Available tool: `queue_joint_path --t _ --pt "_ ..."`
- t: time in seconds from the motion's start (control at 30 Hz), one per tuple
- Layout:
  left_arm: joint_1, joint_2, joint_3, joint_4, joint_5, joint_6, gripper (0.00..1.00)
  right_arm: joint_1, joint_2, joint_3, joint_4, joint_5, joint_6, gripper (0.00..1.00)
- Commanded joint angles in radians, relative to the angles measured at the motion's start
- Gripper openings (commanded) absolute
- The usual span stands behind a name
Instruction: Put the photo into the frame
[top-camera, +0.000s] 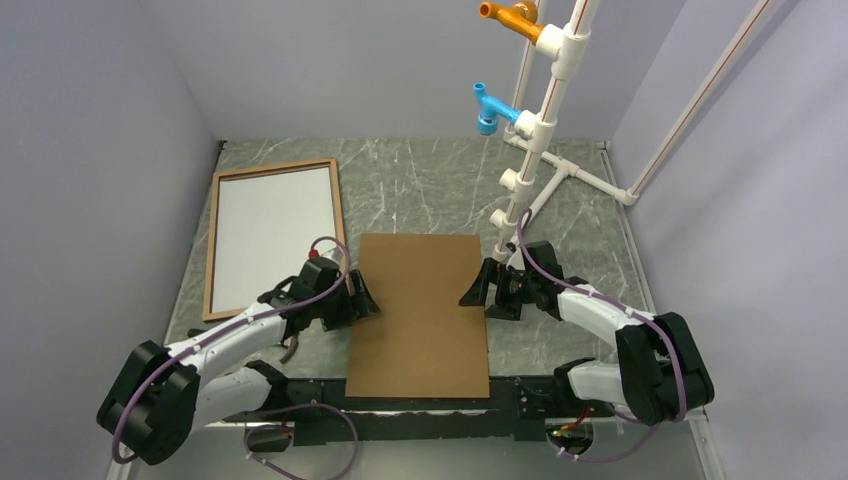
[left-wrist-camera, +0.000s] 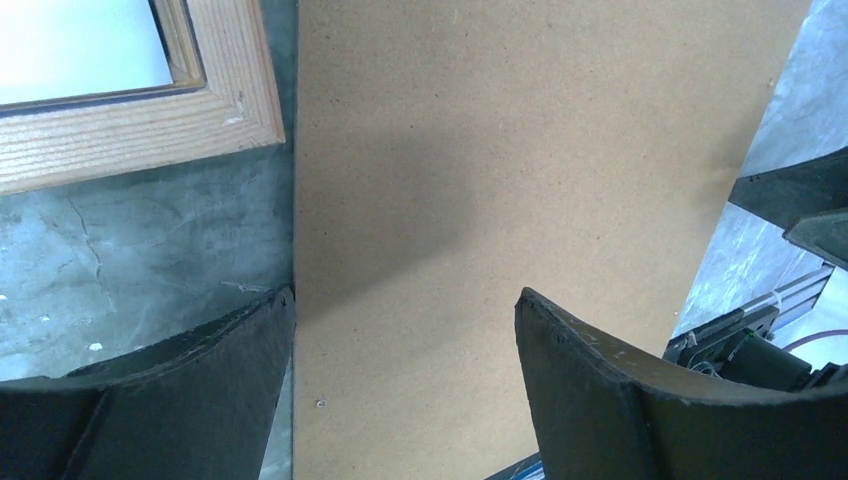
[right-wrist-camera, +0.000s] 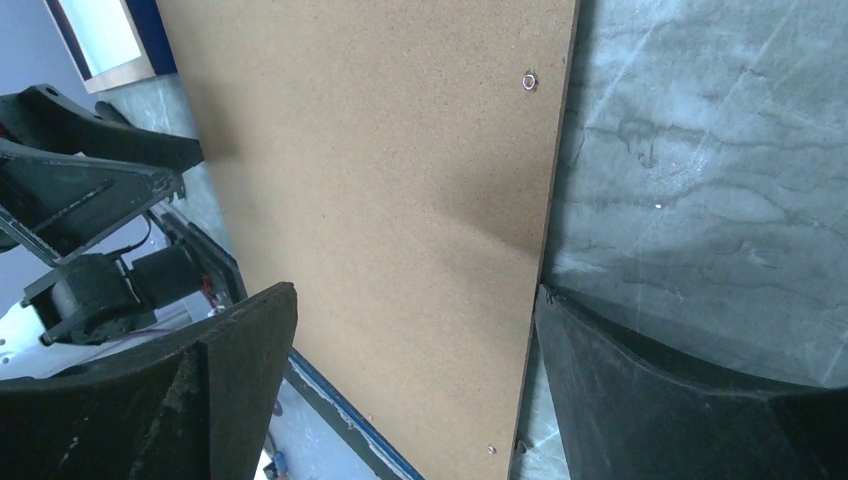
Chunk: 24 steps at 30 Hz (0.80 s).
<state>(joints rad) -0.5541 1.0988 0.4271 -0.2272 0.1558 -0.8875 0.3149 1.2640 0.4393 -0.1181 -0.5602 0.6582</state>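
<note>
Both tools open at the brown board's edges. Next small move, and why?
Probably close both tools: the left tool and right tool straddle opposite side edges of the backing board, open, holding nothing. A white sheet already fills the frame, so the board likely goes there next.

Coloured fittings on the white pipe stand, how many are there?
2: an orange fitting at the top, a blue fitting below it. More may sit above the view.

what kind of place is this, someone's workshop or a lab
Most likely a robotics lab test cell: white-and-black robot arms at the near edge of the grey marble-patterned tabletop, plain pale partition walls closing it in, and a white plastic pipe rig with orange and blue fittings.
</note>
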Motion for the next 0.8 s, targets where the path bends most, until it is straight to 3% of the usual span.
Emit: queue_joint_path --t 0.0,0.3,0.63,0.77 --pt "-0.021 -0.087 -0.022 0.063 0.108 0.012 0.83 0.021 0.053 -0.065 -0.007 0.021 -0.021 0.91" --pt "-0.05 -0.345 0.072 -0.048 0.162 0.001 0.83 0.019 0.056 -0.072 0.019 -0.005 -0.017 0.91" --pt "-0.151 -0.312 0.093 0.149 0.21 -0.048 0.82 0.018 0.063 -0.089 0.048 -0.028 -0.009 0.9" --pt "-0.187 -0.33 0.131 0.121 0.172 -0.04 0.82 0.017 0.062 -0.09 0.045 -0.031 -0.014 0.9"
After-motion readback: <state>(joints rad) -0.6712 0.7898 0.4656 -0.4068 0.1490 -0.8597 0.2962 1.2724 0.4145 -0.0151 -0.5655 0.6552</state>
